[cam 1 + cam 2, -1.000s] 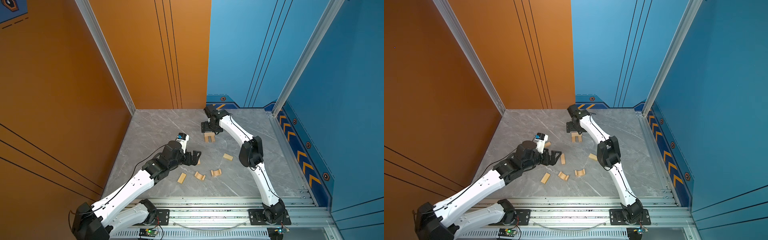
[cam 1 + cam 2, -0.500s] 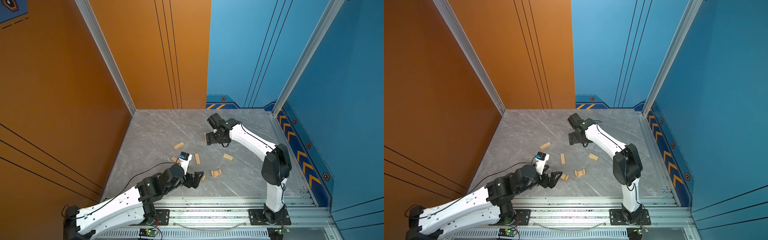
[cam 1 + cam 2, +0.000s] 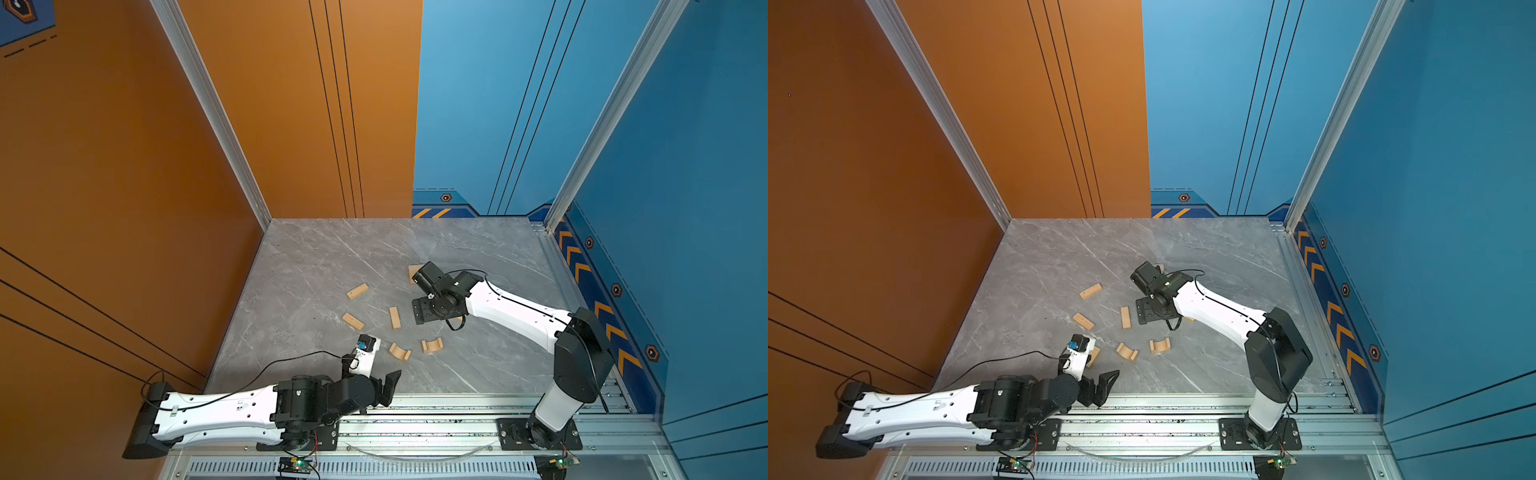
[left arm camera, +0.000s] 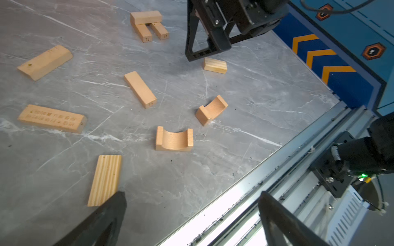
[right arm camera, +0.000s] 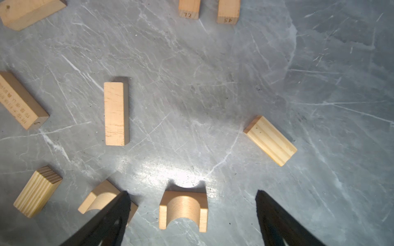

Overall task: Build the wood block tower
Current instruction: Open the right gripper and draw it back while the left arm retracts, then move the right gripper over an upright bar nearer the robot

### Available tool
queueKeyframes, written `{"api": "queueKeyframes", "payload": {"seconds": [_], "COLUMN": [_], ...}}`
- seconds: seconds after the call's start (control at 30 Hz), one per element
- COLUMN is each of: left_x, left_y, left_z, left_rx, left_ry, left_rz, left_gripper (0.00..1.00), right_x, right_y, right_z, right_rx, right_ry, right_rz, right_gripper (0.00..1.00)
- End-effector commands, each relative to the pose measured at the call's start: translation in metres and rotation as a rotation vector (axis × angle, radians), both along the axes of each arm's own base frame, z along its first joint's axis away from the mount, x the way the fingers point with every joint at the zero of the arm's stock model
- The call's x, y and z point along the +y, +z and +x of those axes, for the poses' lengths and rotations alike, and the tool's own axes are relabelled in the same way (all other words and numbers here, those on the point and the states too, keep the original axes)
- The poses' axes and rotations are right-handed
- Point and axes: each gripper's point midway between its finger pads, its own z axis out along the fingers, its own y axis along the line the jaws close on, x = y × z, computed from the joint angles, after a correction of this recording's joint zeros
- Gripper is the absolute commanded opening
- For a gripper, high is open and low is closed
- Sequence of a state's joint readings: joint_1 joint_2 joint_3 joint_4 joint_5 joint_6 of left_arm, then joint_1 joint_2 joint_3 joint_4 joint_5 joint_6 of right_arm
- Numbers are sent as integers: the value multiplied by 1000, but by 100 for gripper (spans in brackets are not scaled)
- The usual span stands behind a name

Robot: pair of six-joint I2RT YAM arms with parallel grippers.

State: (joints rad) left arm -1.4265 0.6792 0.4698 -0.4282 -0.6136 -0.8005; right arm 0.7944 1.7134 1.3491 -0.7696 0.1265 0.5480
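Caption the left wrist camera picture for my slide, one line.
Pale tan wooden blocks scattered on the grey marble tabletop, three stacked as a small bridge, left gripper with jaws open.

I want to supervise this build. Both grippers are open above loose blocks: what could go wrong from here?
1. The right gripper may nudge the neighbouring arch while closing on the arch beneath it; they lie close.
2. The right arm hangs beside the three-block stack and could knock it over.
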Motion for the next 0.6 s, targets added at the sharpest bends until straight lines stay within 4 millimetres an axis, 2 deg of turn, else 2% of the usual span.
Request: {"api": "queueKeyframes", "payload": {"seconds": [0.0,0.27,0.37,0.47,0.57], "left_x": [22,50,61,67,70], "left_y": [7,6,4,4,5], "left_z": [9,15,18,20,24], "left_rx": [-27,-1,12,25,35], "left_ry": [91,167,199,220,239], "left_rz": [36,-40,-57,-67,-72], "left_gripper": [98,98,98,98,98], "right_x": [17,78,90,87,66], "right_y": [0,-25,-30,-30,-26], "right_z": [7,14,20,27,37], "right_rx": [-30,21,27,24,18], "right_ry": [-7,90,111,99,36], "right_rz": [15,23,14,10,-7], "right_gripper": [92,92,91,92,92]}}
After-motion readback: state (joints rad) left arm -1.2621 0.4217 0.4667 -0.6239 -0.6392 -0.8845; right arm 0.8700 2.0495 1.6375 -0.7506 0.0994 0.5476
